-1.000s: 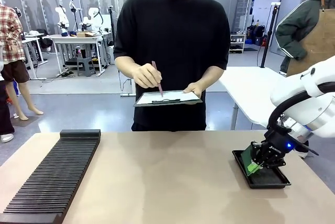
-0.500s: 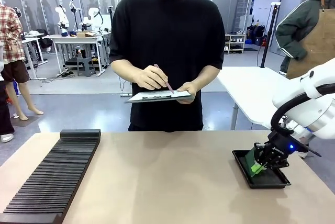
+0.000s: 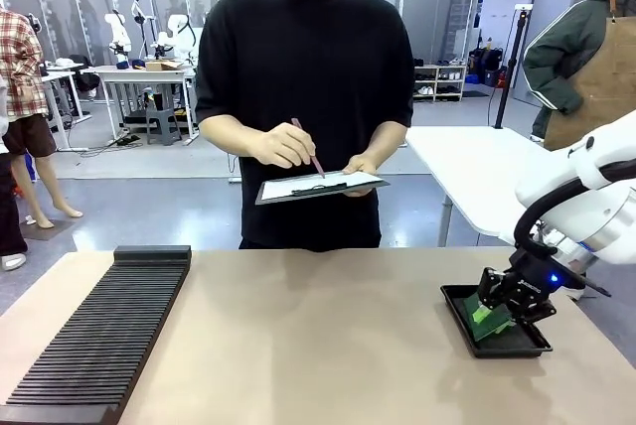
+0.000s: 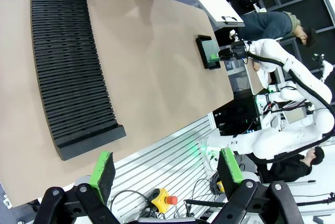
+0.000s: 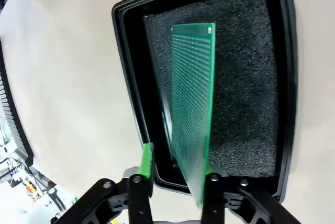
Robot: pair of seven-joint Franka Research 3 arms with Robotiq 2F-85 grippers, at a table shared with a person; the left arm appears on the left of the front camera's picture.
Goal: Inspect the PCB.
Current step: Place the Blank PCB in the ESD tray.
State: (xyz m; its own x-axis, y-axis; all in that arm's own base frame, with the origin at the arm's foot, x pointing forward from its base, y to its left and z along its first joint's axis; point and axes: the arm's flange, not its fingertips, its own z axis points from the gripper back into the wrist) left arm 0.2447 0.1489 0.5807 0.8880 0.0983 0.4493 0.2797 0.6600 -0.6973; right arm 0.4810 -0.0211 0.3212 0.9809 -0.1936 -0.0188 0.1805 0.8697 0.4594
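My right hand [image 3: 502, 308] sits over the black tray [image 3: 525, 344] at the near right of the table [image 3: 318, 336], fingers now spread; a second ago they were clenched on the PCB [image 3: 486, 314]. In my right wrist view the PCB [image 5: 192, 109] stands tilted in the tray [image 5: 131, 77], its far end down on the foam, its near edge against one finger pad [image 5: 208, 170], the other pad [image 5: 146, 160] clear of it. So it looks released, leaning on that finger. Half a second ago it showed brighter green and more upright in the front view; now it lies lower in the tray.

My left hand [image 4: 166, 167] is open, grasping nothing, off the table's near left corner.

Near left on the tan table: long black slotted rack [image 3: 104, 336], unmoved.

Far side: person in a black shirt [image 3: 308, 77] with clipboard [image 3: 318, 187] and pen [image 3: 308, 149]; the clipboard now sits a bit lower and to the right. Behind: grey floor, white table [image 3: 477, 177] on the right, workbenches at far left.
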